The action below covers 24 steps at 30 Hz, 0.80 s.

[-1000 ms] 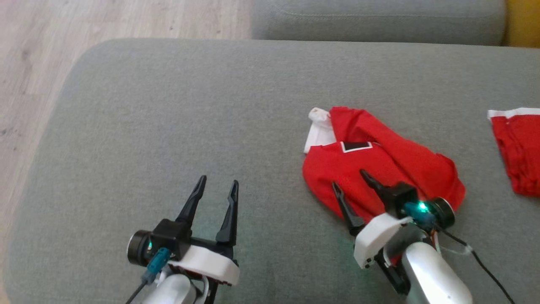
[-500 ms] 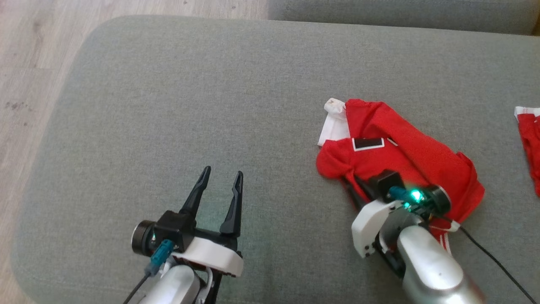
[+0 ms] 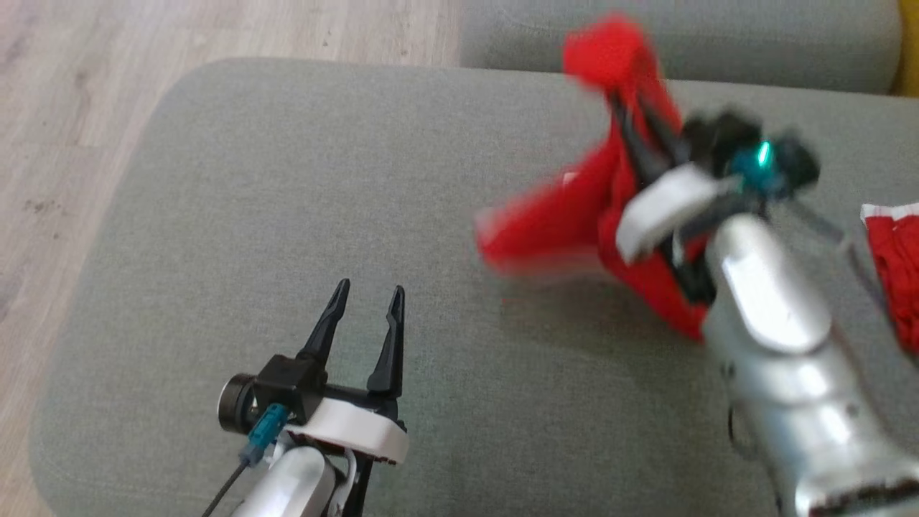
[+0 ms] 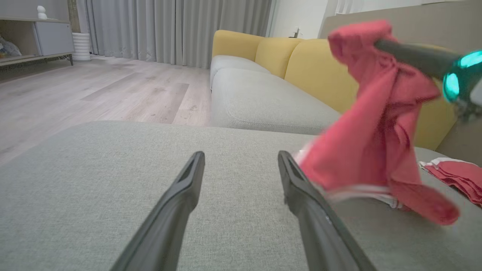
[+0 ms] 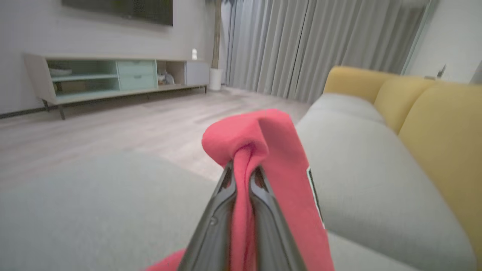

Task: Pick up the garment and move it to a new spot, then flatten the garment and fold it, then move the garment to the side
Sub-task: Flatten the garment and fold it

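My right hand [image 5: 243, 171] is clamped on the red garment [image 3: 553, 226], holding it above the grey cushion [image 3: 287, 179].
The two fingers pinch a bunched fold near the garment's top. The rest hangs blurred over the cushion's right part, and I cannot tell whether its lowest edge touches. My left hand [image 3: 370, 287] hovers low over the cushion's near left, fingers apart and holding nothing, clear of the cloth. Another red cloth [image 3: 894, 251] with a white edge lies at the far right.

garment [image 3: 553, 230] hanging over cushion [image 3: 287, 179], right of left end effector [image 3: 370, 287], second cloth [image 3: 897, 251] rightmost
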### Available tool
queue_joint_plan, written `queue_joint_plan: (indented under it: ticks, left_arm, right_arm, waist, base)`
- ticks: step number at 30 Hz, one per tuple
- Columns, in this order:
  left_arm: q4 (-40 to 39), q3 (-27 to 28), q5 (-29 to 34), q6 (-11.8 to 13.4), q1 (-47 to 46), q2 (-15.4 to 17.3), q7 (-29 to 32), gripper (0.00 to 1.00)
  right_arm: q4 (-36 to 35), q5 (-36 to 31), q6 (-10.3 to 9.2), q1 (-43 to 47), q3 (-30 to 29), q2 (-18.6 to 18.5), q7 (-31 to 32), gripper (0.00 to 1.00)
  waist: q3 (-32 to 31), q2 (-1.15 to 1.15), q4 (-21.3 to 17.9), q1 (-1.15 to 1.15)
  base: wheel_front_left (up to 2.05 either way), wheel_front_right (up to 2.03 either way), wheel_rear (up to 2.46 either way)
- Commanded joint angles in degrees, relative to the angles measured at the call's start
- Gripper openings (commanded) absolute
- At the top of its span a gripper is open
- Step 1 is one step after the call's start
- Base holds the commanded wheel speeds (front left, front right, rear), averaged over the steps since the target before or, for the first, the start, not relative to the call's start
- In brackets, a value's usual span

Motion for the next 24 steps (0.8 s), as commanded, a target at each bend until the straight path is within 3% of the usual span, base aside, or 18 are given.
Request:
queue_joint_plan:
  ticks: [1, 6, 10, 16, 18, 24]
  left_arm:
    - [-1.5, 2.3, 0.7, -0.2, -0.5, 0.2, -0.6, 1.0]
    - [-1.7, 3.3, 1.1, -0.5, 0.6, 0.0, -0.6, 1.0]
    - [-1.9, 3.9, 1.4, -0.5, 1.0, -0.1, -0.6, 1.0]
    - [-1.7, 3.8, 2.1, -1.3, 0.7, -0.3, -0.6, 1.0]
    - [-1.4, 3.6, 2.2, -1.5, 0.3, -0.4, -0.6, 1.0]
    - [-1.0, 3.8, 2.5, -1.7, -0.4, -0.5, -0.6, 1.0]
  right_arm:
    - [-3.0, 0.6, 0.37, -5.0, 1.0, 0.3, -1.4, 0.0]
    - [-3.2, 2.5, 0.37, -10.3, 2.4, 0.0, -0.6, 0.0]
    - [-2.1, 5.1, 0.37, -7.2, 7.6, -0.2, 2.1, 0.0]
    - [0.0, 12.5, 0.37, 0.3, 20.6, -1.7, 3.6, 0.0]
    - [1.3, 13.1, 0.37, 0.6, 23.0, -2.3, 2.3, 1.0]
    - [4.3, 14.5, 0.37, -0.6, 23.8, -1.9, -0.9, 1.0]
  waist:
    - [-0.6, 0.0, 0.3, 0.0]
    - [-1.6, 0.0, 0.6, 0.0]
    - [-1.5, 0.0, 0.3, 0.0]
    - [-0.2, 0.0, -0.5, 0.0]
    - [0.1, 0.0, -0.7, 0.0]
    - [0.6, 0.0, -1.5, 0.0]
  base:
    - [0.0, 0.0, 0.0]
    - [0.0, 0.0, 0.0]
    - [0.0, 0.0, 0.0]
    - [0.0, 0.0, 0.0]
    - [0.0, 0.0, 0.0]
    - [0.0, 0.0, 0.0]
